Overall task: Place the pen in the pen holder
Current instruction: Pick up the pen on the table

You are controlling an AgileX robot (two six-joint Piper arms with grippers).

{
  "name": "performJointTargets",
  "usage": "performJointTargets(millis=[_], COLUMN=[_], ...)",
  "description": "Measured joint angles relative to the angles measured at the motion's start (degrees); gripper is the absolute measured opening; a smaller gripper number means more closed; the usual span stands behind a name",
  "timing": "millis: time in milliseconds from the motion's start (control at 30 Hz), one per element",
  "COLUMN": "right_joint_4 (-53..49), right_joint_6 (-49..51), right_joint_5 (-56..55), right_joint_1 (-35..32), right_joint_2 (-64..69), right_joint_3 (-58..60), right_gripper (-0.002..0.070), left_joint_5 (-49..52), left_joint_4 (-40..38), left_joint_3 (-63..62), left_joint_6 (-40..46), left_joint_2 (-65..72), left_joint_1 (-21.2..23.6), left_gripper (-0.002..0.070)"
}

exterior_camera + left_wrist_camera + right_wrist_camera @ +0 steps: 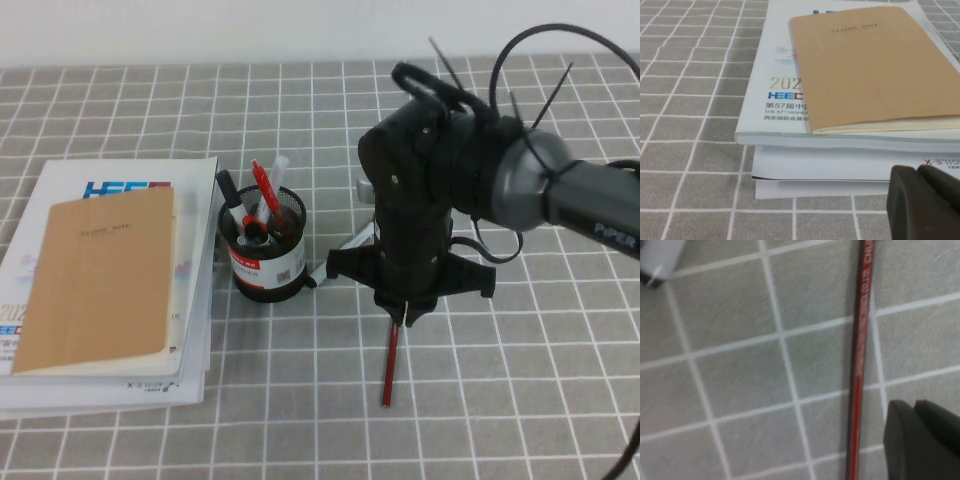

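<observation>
Right gripper (404, 308), carried on the dark Piper arm that enters from the right of the high view, is lowered over the checked cloth just to the right of the pen holder. Its fingers are shut, and the far end of the pen passes beneath them; whether they touch the shaft cannot be told. In the right wrist view one dark fingertip (920, 440) stands just beside the pen without closing on it.

Pen (391, 360): a long, very thin dark-red stick lying flat on the cloth, running from under the gripper toward the near edge of the table, its near end free. The right wrist view shows pale lettering along the shaft (859, 360).

Pen holder (266, 262): a small round black mesh cup with a white-and-red label band, standing upright between the stack of printed matter and the gripper. It holds several writing tools, among them a red pen with a clip (264, 190).

A white marker (338, 254) lies on the cloth between the cup and the gripper.

Stack of booklets (195, 330) with a tan notebook (100, 280) on top lies left of the cup.

Left gripper (925, 202) shows only in the left wrist view, near the stack's edge; its fingers are shut on nothing.
</observation>
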Motion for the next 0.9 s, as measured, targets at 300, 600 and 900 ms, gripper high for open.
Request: performJointTargets(millis=[300,600,900], right_joint_4=[-1.2,-1.9,-2.1], right_joint_6=[0.6,0.6,0.6], right_joint_5=[-5.1,-7.0,-7.1], right_joint_1=[0.3,0.6,0.6], right_joint_2=[2.8,5.6,6.5], right_joint_3=[0.0,0.0,-0.3], right_gripper=[0.0174,0.0283,0.0153], left_joint_5=[0.0,0.0,0.0], left_joint_4=[0.0,0.0,0.0], left_joint_3=[0.0,0.0,0.0], left_joint_6=[0.0,0.0,0.0], left_joint_2=[0.0,0.0,0.0], left_joint_1=[0.0,0.0,0.0], left_gripper=[-0.0005,-0.0005,-0.0005])
